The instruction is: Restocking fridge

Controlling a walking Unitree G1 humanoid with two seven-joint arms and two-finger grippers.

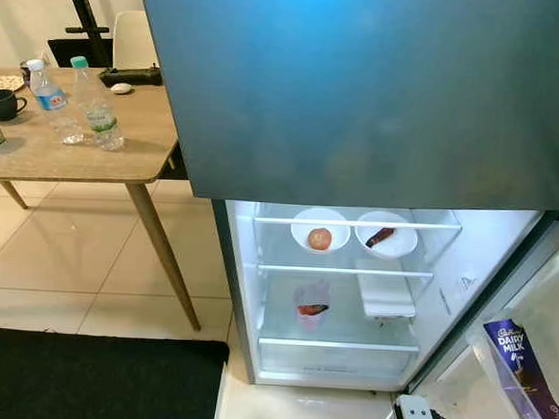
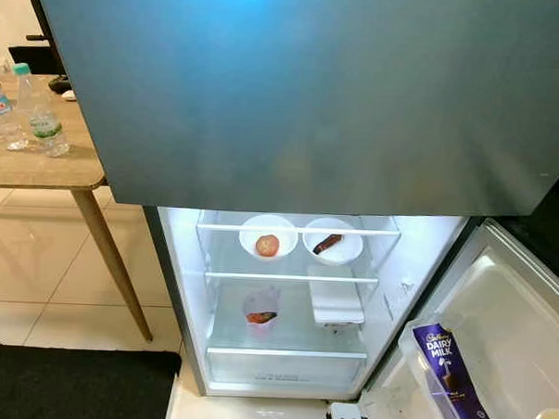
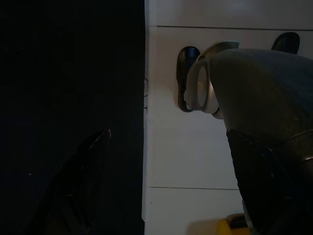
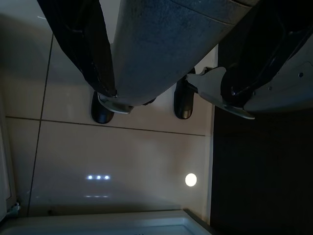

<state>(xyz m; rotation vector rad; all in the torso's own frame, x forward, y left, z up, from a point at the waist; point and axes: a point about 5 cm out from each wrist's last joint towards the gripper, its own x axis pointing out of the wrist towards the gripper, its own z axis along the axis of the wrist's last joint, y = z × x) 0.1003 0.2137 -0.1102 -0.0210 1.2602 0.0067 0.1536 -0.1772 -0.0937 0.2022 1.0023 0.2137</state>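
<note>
The fridge (image 1: 239,291) stands before me with its lower compartment open and lit. On the upper glass shelf (image 1: 353,222) sit two white bowls, one (image 1: 319,232) holding a round reddish fruit, the other (image 1: 386,235) a dark brown piece. The shelf below carries a clear bag (image 1: 311,306) with something red in it and a white container (image 1: 384,294). A purple Dairy Milk box (image 1: 521,372) stands in the open door's bin at the right. Two water bottles (image 1: 98,105) stand on the wooden table (image 1: 68,154) to the left. Both arms hang beside my legs; my left gripper (image 3: 83,166) is over the dark mat.
The closed upper fridge door (image 1: 359,92) is a dark panel across the top. A black mat (image 1: 96,378) lies on the tiled floor at lower left. The white camera on my right wrist is in front of the fridge's foot. A dark mug (image 1: 6,103) is on the table.
</note>
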